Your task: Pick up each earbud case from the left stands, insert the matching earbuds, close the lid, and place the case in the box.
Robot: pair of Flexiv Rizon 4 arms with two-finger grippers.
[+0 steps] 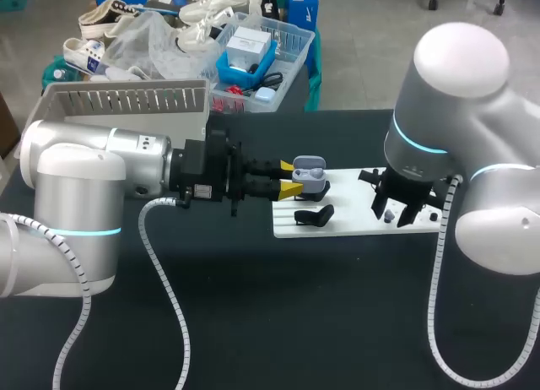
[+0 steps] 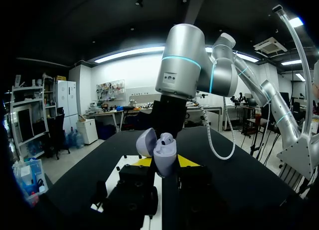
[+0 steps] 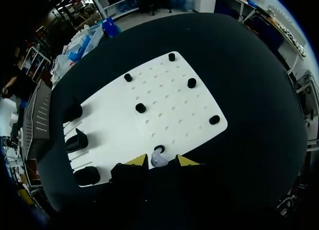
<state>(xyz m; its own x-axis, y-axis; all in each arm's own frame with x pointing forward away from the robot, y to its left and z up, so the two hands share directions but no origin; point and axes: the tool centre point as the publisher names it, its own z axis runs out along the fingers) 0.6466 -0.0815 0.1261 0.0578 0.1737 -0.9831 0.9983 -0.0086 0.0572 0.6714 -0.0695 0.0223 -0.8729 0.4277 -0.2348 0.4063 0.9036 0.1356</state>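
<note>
My left gripper is shut on a lavender earbud case, held with its lid open above the left end of the white board. In the left wrist view the case sits between the yellow tips with one earbud in it. My right gripper hangs over the board's right part. In the right wrist view a lavender earbud rests on a peg of the board between its yellow fingertips, with small gaps on both sides.
A black stand is on the board below the held case. Black stands line the board's left end and black pegs dot its middle. A white slatted basket stands at the table's back left.
</note>
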